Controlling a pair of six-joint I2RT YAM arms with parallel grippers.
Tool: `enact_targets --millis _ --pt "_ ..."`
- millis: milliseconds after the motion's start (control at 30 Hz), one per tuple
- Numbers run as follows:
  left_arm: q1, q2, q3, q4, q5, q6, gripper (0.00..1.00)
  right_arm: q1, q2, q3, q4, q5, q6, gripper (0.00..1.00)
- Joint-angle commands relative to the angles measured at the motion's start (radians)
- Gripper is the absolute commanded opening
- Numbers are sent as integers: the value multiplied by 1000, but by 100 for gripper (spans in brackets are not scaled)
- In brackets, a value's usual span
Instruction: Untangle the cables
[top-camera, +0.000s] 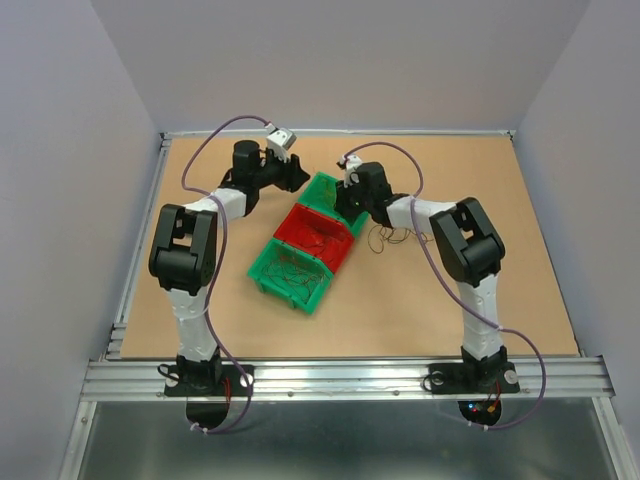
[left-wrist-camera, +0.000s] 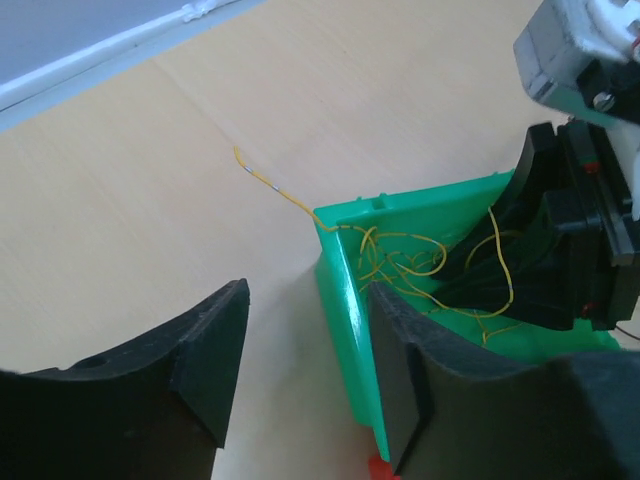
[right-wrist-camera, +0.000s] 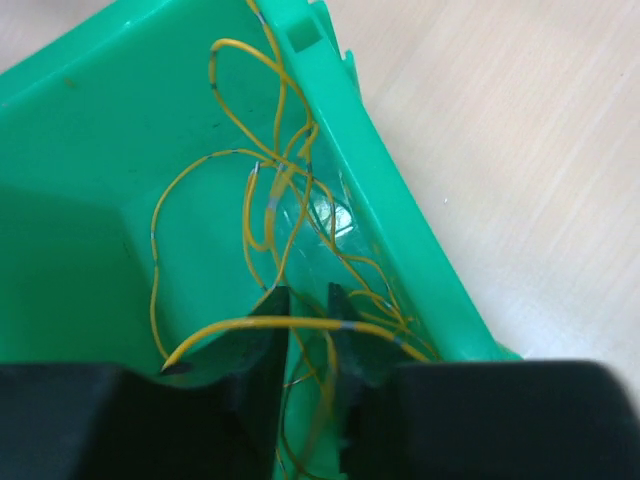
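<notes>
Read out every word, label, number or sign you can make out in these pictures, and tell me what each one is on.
None: no text can be read in any view.
The far green bin, the near green bin, the red bin, the yellow cables, the left arm and the right arm show no print.
The small lights at the right arm's base are glowing dots, not characters.

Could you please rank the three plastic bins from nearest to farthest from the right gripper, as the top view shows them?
1. The far green plastic bin: fingers of the right gripper reach inside it.
2. The red plastic bin: middle of the row.
3. The near green plastic bin: the row's near-left end.
</notes>
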Motion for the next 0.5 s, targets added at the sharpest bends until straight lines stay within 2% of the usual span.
enact_targets --millis 0,167,267,333,433,467 --pt "-10 -131 -63 93 -23 31 64 9 -105 24 -10 3 -42 33" --pt "-13 -219 -169 220 -101 20 73 9 -200 -37 92 -4 -23 47" --pt "-14 -276 -241 308 -157 9 77 9 -294 -164 235 25 -4 56" --pt "-18 -317 -288 346 -168 11 79 9 -338 -227 241 47 -3 61" --pt "-25 -368 -344 415 -190 13 94 9 -426 -310 243 70 8 77" --pt "-27 -380 -355 426 -198 9 98 7 -462 -327 241 71 10 78"
